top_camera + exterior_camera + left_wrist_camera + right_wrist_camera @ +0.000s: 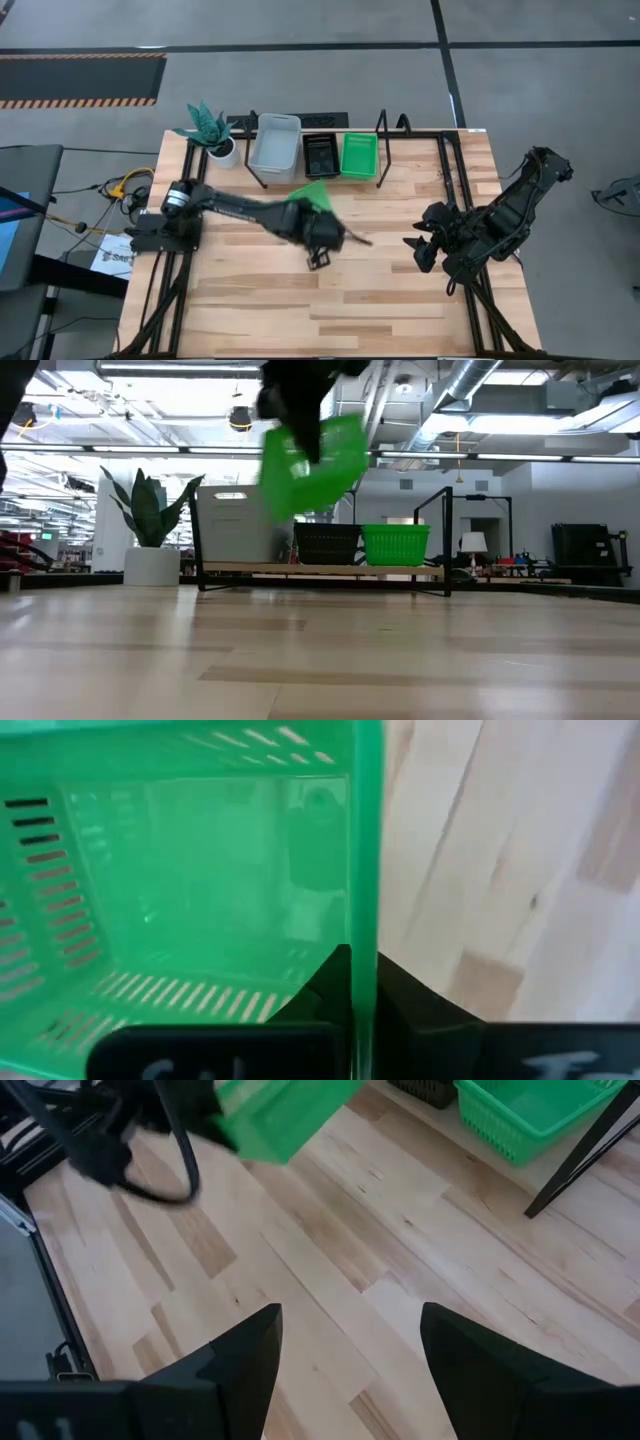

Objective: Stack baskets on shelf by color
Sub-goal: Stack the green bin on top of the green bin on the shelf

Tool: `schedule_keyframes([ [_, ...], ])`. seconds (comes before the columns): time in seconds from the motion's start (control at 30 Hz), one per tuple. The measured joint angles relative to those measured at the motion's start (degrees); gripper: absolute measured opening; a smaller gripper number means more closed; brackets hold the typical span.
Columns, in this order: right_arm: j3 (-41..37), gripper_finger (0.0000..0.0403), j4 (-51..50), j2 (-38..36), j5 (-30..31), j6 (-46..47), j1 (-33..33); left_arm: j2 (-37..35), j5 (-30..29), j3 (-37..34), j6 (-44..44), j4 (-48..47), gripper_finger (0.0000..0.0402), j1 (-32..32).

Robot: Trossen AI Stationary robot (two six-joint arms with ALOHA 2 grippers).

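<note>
So the green basket [312, 195] is up in the air over the middle of the table [330, 300], tilted, with nothing under it but bare wood. The left gripper [318, 228] has it: in the left wrist view its fingers [330, 982] are pinched tight on the basket's side wall [362, 870], 1 on each side of the rim, barely any gap between them. From the low view the basket [312, 463] hangs well above the shelf [320, 568] and a bit in front of it.

On the shelf there's a pale grey-white basket [275, 147], then a black basket [321, 155], then another green one [359, 154], lined up just beside each other. A plant pot [222, 150] sits near the shelf's left end.

The right gripper [428, 247] is parked over the table's right side, well apart from all that, fingers [245, 1355] spread wide and holding nothing.
</note>
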Motion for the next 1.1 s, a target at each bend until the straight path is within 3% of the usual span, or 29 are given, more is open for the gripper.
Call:
schedule_keyframes([
  [0.23,0.00,0.0264,-0.09,0.00,1.27,0.04,-0.02,-0.02,-6.22,10.43,22.42,5.63,0.0000,7.73],
  [0.5,0.00,0.0264,-0.07,0.00,1.32,0.11,-0.02,-0.04,-1.10,11.91,43.81,19.95,0.0000,17.12],
  [0.77,0.00,0.0264,-0.06,0.02,1.32,0.79,-0.02,0.48,4.36,10.77,47.51,22.99,0.0000,24.28],
  [0.87,0.00,0.0264,-0.05,0.01,1.32,0.98,-0.02,2.08,6.87,10.71,49.11,23.73,0.0000,24.73],
  [1.1,-0.02,0.0264,-0.39,0.00,1.33,1.71,-0.04,6.49,6.03,10.80,52.57,25.14,0.0000,23.71],
])
